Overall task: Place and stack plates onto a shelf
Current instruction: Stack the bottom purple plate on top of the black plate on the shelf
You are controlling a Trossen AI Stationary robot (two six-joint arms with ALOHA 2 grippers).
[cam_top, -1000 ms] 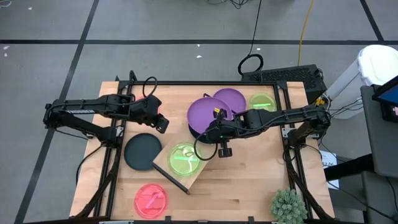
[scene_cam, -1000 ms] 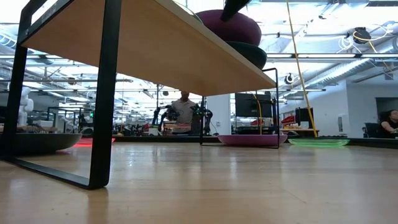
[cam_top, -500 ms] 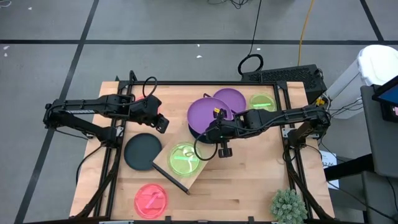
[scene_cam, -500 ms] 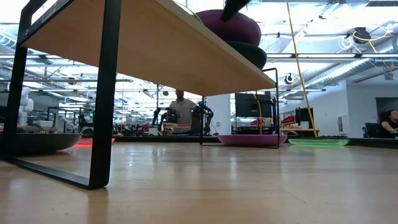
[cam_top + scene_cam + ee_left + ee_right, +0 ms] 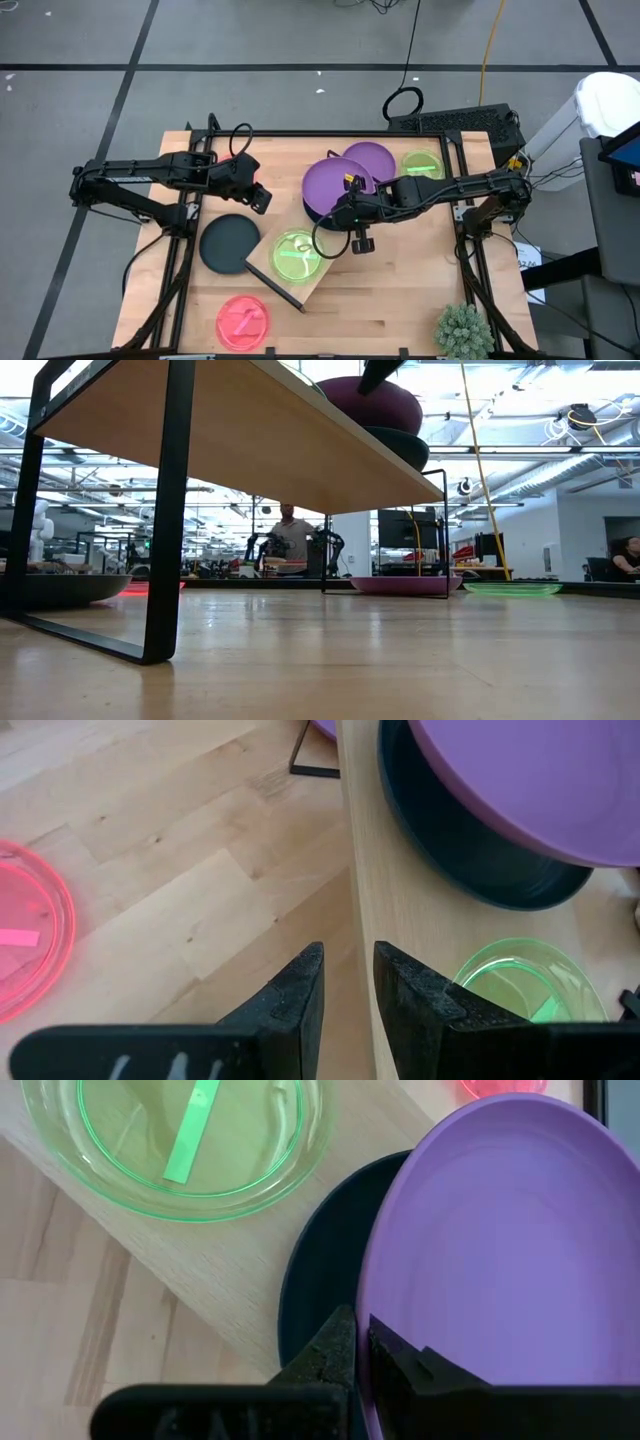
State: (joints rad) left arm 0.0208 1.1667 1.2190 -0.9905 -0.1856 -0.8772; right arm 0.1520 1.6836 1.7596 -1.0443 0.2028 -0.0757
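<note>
The shelf point(image 5: 264, 274) stands slanting across the table's middle. On it are a lime-green plate point(image 5: 297, 255) and a dark teal-black plate point(image 5: 320, 1290), with a purple plate point(image 5: 335, 183) on top of the dark one. My right gripper point(image 5: 346, 208) is shut on this purple plate. My left gripper point(image 5: 258, 197) hovers left of the shelf with a narrow gap between its fingers point(image 5: 348, 990) and holds nothing. On the tabletop lie a second purple plate point(image 5: 372, 158), a lime-green plate point(image 5: 422, 164), a dark plate point(image 5: 228, 243) and a pink plate point(image 5: 243, 320). My right gripper pinches the purple plate's rim point(image 5: 372, 1338) between its two fingers, one on the upper face and one outside the edge. It comes from the table's right side, slanting down. The plate rests on the dark plate point(image 5: 405, 445) on the shelf.
A spiky green plant point(image 5: 462, 330) stands at the table's near right corner. The shelf's black frame legs point(image 5: 165, 510) stand on the tabletop. Bare tabletop lies between the shelf and the plant. A person point(image 5: 290, 535) shows in the room far behind.
</note>
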